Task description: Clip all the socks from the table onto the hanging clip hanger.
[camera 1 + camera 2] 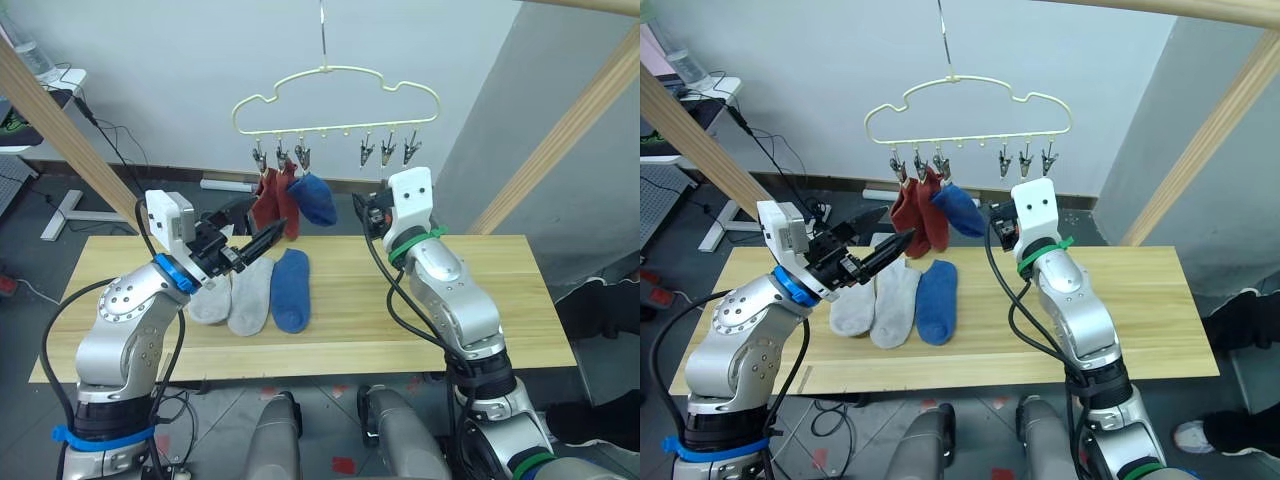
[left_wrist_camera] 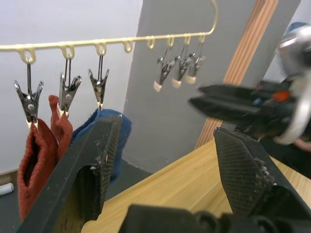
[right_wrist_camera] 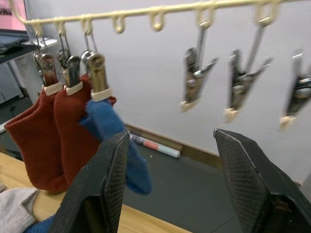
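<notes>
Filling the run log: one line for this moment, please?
hung: two red socks, one blue sock | on table: two grey, one blue | left hand: open | right hand: open

Table (image 1: 480,300): pale wood planks, matt, fine grain; socks (image 1: 270,290) lying on it and hanging above: soft matt knit cloth in grey, blue and rust red. Clip hanger (image 1: 335,95): thin pale-yellow wire, smooth coated finish; its clips (image 3: 197,80) bright glossy metal with pale tips. Left gripper (image 2: 165,160) and right gripper (image 3: 170,170): black fingers, matt, inner faces finely cross-hatched.

Both arms raised, jaws apart
</notes>
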